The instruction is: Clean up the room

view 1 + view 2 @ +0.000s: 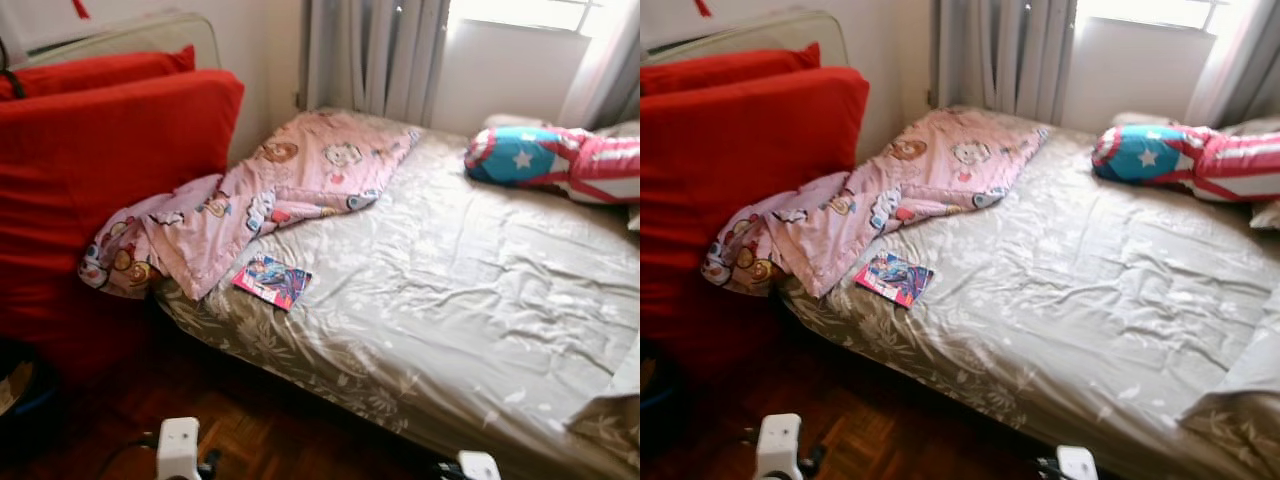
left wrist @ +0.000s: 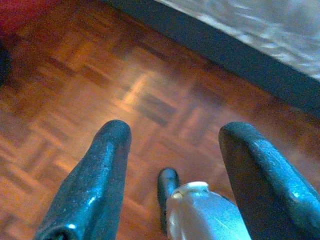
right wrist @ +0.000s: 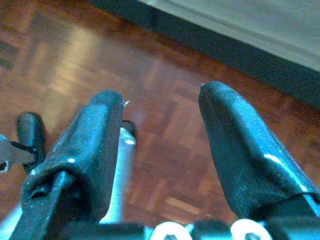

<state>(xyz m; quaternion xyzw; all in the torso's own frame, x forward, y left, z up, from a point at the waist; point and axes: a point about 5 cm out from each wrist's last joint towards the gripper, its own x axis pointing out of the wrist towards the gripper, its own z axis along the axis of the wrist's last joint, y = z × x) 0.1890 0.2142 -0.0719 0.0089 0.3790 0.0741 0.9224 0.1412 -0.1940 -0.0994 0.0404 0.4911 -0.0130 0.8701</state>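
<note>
Facing bed (image 1: 470, 300); book (image 1: 272, 281) near bed's edge, beside rumpled pink blanket (image 1: 250, 200). Left gripper (image 2: 172, 150) and right gripper (image 3: 160, 130) low beside bed, spread wide, empty.

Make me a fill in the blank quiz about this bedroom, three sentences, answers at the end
1. The small book lies on the ____.
2. The crumpled blanket beside it is mostly ____ in colour.
3. The left pincer and right pincer hang with fingers apart above the ____ floor.

Missing words: bed; pink; wooden
</note>
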